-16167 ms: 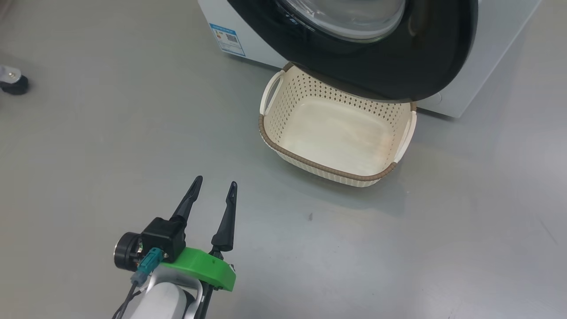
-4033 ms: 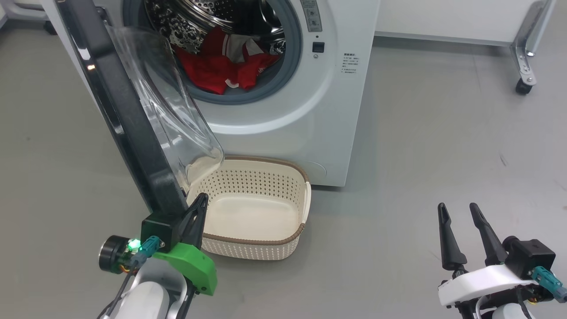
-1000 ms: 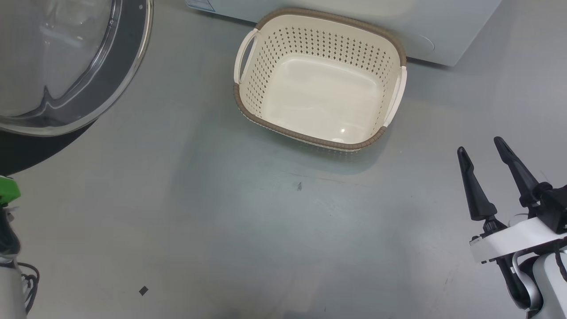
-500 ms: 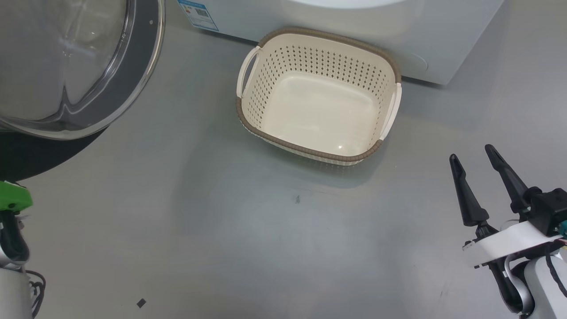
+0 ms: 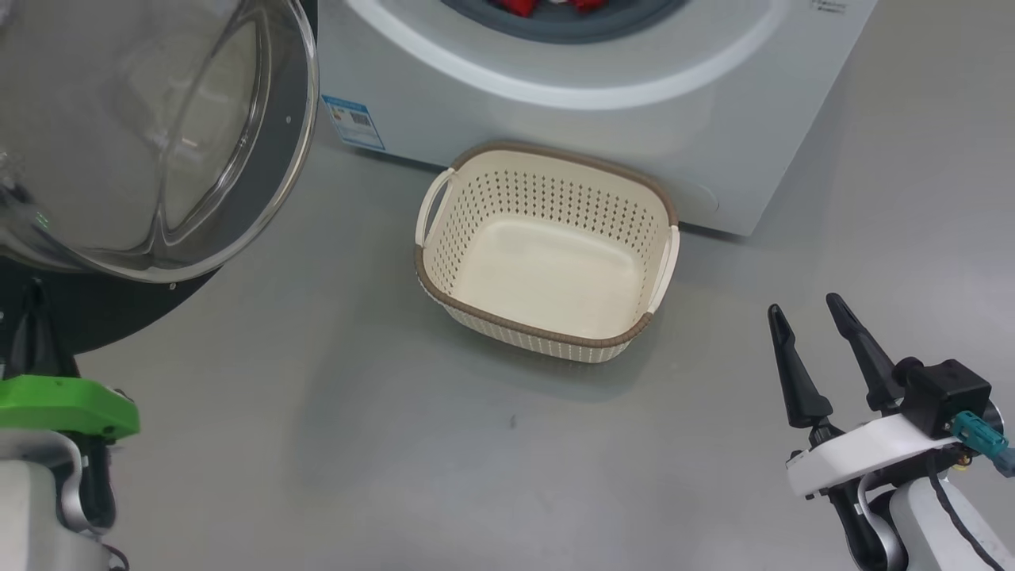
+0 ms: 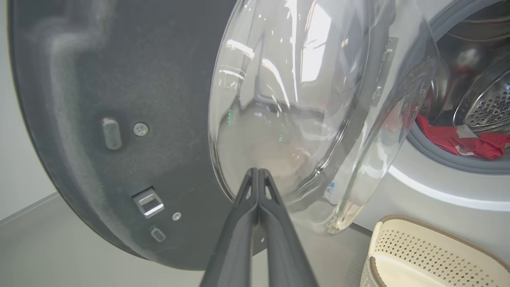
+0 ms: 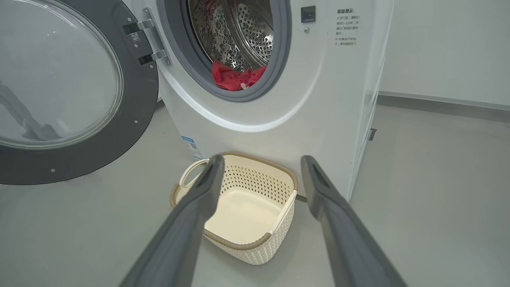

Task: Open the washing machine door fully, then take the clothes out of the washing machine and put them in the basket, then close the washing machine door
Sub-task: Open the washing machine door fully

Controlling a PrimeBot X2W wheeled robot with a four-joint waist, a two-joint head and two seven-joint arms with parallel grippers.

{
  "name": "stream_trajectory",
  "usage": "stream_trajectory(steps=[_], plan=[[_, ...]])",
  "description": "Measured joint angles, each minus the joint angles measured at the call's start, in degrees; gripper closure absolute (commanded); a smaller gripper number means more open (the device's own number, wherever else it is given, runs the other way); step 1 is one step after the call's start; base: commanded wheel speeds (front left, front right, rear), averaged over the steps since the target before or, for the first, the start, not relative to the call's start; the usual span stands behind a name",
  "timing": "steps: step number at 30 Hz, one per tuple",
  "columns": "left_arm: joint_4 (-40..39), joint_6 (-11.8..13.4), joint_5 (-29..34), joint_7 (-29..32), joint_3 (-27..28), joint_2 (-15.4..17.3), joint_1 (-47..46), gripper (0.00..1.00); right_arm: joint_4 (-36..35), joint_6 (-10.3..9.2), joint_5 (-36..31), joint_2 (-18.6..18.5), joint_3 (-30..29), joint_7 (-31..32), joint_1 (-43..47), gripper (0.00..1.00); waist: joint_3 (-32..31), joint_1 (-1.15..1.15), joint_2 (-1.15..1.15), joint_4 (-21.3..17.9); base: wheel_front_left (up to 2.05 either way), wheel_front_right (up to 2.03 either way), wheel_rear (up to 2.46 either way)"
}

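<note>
Clothes (image 7: 237,79) sit low in drum (image 7: 255,36) of washing machine (image 7: 338,99), up ahead of right gripper (image 7: 261,159), spread wide, nearer arm. Left gripper (image 6: 258,171), pressed together, faces open washing machine door (image 6: 99,79). Basket (image 7: 239,244) empty below.

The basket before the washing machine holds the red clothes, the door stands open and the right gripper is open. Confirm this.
Wrong in one point: the basket is empty. The red clothes lie inside the washing machine, in its drum, as the right wrist view shows. The rest holds: the door stands open and the right gripper is open.
</note>
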Motion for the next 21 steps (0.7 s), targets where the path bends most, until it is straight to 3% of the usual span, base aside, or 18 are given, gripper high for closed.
stream_trajectory(steps=[21], plan=[[-6.3, -2.5, 2.5, 0.0, -6.8, -5.1, 12.5, 1.0, 2.4, -0.01, 0.5, 3.0, -0.7, -0.5, 1.6, 0.0, -10.7, 0.0, 0.0, -8.6, 0.0, 0.0, 0.0]])
